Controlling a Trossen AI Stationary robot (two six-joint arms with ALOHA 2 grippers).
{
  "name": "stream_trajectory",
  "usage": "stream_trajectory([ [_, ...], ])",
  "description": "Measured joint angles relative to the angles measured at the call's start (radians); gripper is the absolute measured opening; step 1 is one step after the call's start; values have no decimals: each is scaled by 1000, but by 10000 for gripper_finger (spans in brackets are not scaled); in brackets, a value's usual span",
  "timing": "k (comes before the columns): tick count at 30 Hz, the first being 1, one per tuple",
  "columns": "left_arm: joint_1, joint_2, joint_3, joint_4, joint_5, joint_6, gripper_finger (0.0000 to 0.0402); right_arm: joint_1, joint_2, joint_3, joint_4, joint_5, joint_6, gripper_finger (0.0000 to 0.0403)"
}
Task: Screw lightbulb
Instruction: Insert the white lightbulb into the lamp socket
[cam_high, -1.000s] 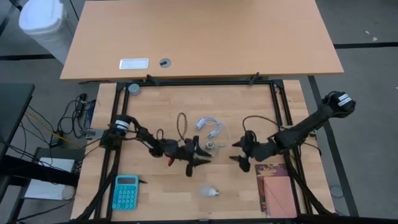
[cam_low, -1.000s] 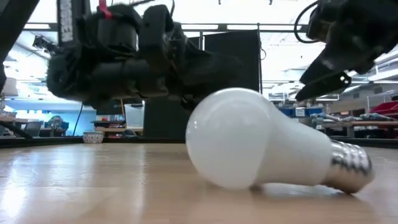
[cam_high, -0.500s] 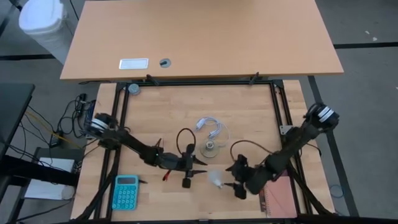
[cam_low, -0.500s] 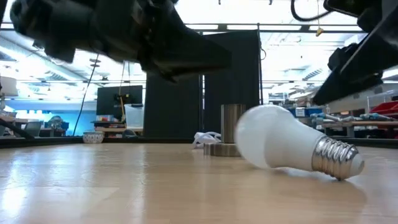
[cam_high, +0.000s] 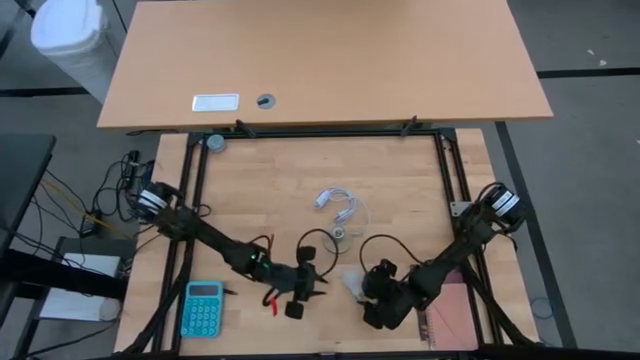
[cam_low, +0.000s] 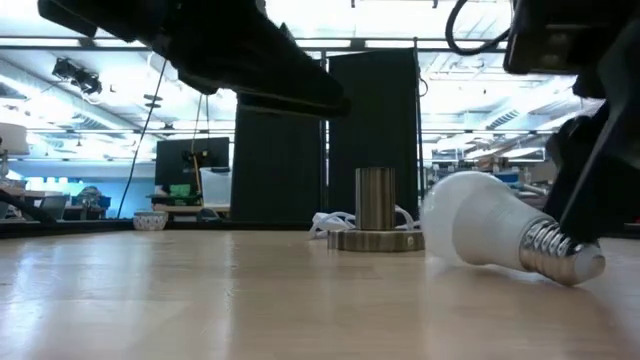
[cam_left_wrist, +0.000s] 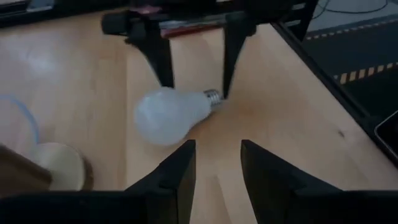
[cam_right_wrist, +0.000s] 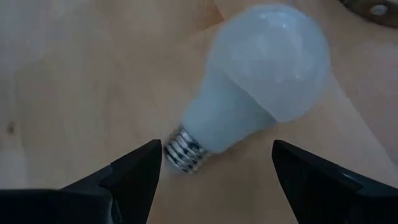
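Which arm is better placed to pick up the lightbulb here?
Right. Its open tool already straddles the lightbulb near the screw base. The left tool faces it from farther off, fingers apart.

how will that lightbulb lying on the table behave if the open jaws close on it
The lightbulb lies on its side on bare wood, so a nudge would probably roll it in an arc toward its narrow base. Its smooth, rounded globe looks slippery; jaws closing off-centre may squirt it out. It likely weighs little and could crack under a hard squeeze.
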Motion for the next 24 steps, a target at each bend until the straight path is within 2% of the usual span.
stream_trajectory([
  [6, -4, 0, -1, -34, -5, -53, 131, -18, 0, 1, -2, 47, -34, 307],
  [13, -4, 45, -1, -35, -31, -85, 142, -67, 0, 0, -16, 43, -193, 307],
  [16, -4, 72, -1, -10, -62, -76, 163, -91, -1, 0, -8, 29, -258, 307],
  [20, -2, 100, 0, -5, -153, -68, 204, -115, -1, 0, 10, 12, -345, 307],
  [24, 7, 124, 0, 34, -168, -69, 251, -133, -2, 0, 20, -6, -389, 307],
])
